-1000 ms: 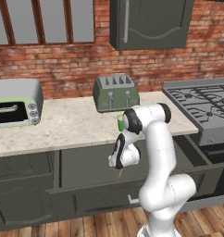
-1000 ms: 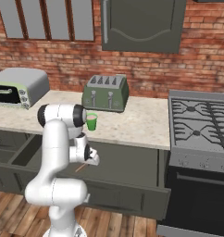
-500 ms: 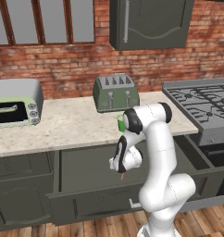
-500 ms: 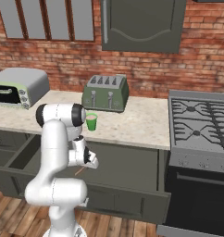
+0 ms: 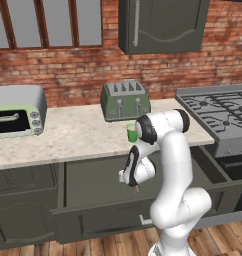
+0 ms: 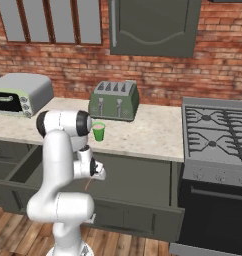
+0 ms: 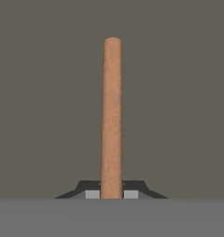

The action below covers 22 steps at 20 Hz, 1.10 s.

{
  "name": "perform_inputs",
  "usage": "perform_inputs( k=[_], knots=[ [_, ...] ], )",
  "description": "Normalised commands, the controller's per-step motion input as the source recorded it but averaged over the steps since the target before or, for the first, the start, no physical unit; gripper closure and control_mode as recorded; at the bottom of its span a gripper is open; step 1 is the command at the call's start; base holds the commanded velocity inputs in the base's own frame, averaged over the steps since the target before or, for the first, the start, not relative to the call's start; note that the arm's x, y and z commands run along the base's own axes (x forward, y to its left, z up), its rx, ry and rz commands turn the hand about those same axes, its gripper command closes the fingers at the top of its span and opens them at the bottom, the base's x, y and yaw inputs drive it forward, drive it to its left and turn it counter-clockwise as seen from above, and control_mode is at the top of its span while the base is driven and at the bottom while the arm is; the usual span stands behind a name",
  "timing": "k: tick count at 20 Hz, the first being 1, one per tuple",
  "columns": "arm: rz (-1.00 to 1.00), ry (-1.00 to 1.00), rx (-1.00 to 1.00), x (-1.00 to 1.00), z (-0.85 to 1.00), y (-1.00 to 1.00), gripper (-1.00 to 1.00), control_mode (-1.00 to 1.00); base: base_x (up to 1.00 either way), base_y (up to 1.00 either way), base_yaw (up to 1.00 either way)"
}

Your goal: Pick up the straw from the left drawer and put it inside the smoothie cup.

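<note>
My gripper [image 7: 111, 194] is shut on the straw [image 7: 111, 115], a thin orange-brown stick that runs straight out from between the fingertips. In the base views the hand hangs over the left drawer [image 5: 100, 220], which is pulled out below the counter. The straw's [image 5: 136, 188] tip pokes down from the gripper [image 5: 134, 183] above the grey drawer floor. From the right side the gripper [image 6: 91, 177] and the straw [image 6: 87, 184] sit above the same left drawer [image 6: 138, 218]. The smoothie cup [image 5: 132, 132] [image 6: 98, 131], small and green, stands upright on the counter's front edge, above the hand.
A green toaster [image 5: 124, 100] stands behind the cup. A toaster oven [image 5: 15, 111] sits at the counter's left end and a stove [image 5: 218, 112] adjoins on the right. A wall cabinet [image 5: 163, 25] hangs above. The drawer's front panel juts toward the base.
The fingers have closed tight on the straw. The hand has sunk a little over the drawer; the cup has not moved, but the drawer has slid a little further out.
</note>
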Motion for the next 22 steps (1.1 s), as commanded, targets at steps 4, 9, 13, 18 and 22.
perform_inputs(
  k=[4, 9, 13, 18, 22],
  knots=[
    [0.13, -0.09, 0.07, 0.00, 0.97, -0.31, 1.00, -1.00, 0.00, 0.00, 0.00],
    [0.16, -0.15, 0.11, 0.00, 1.00, -0.32, 1.00, -1.00, 0.00, 0.00, 0.00],
    [0.17, -0.20, 0.14, 0.00, 1.00, -0.31, 1.00, -1.00, 0.00, 0.00, 0.00],
    [0.18, -0.18, 0.17, 0.00, 1.00, -0.42, 1.00, -1.00, 0.00, 0.00, 0.00],
    [0.18, -0.13, 0.17, 0.01, 1.00, -0.57, 1.00, -1.00, 0.00, 0.00, 0.00]
  ],
)
